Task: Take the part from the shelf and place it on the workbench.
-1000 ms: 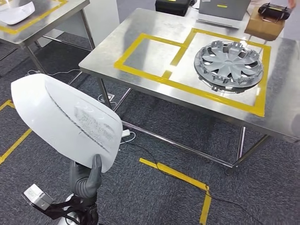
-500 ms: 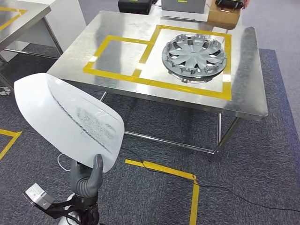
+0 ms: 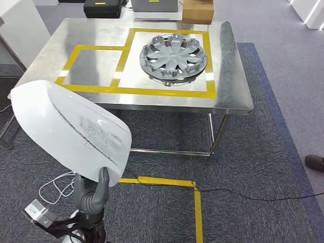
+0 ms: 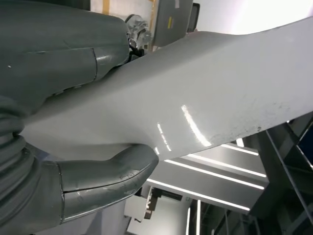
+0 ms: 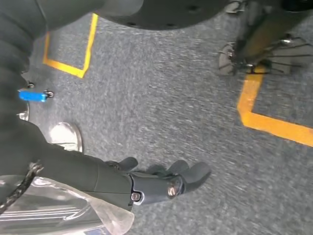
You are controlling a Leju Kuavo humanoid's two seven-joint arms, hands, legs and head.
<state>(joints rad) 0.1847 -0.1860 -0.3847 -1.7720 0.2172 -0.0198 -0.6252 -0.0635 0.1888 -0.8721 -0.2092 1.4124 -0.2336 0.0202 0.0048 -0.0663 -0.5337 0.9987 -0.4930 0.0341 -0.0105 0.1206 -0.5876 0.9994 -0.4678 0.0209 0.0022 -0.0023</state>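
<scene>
My left hand (image 3: 91, 192) grips the lower edge of a large white curved shell part (image 3: 71, 129), raised in front of me at the lower left of the head view. In the left wrist view the thumb and fingers (image 4: 107, 176) clamp the pale part (image 4: 207, 98) from both sides. The steel workbench (image 3: 229, 76) stands ahead, marked with yellow tape into two boxes. The left box (image 3: 93, 66) is bare; a grey wheel cover (image 3: 173, 53) lies in the right one. My right hand (image 5: 162, 183) hangs over the carpet with its fingers loosely extended, holding nothing.
A black case (image 3: 102, 7), a grey box (image 3: 155, 5) and a cardboard box (image 3: 197, 10) sit beyond the bench's far edge. Yellow floor tape (image 3: 197, 202) and cables (image 3: 57, 185) lie on the grey carpet. A person's shoe (image 3: 315, 162) shows at the right edge.
The camera has turned: the whole scene shifted left and the workbench now stands squarely ahead. The white part stays in my left hand's grip in the same pose.
</scene>
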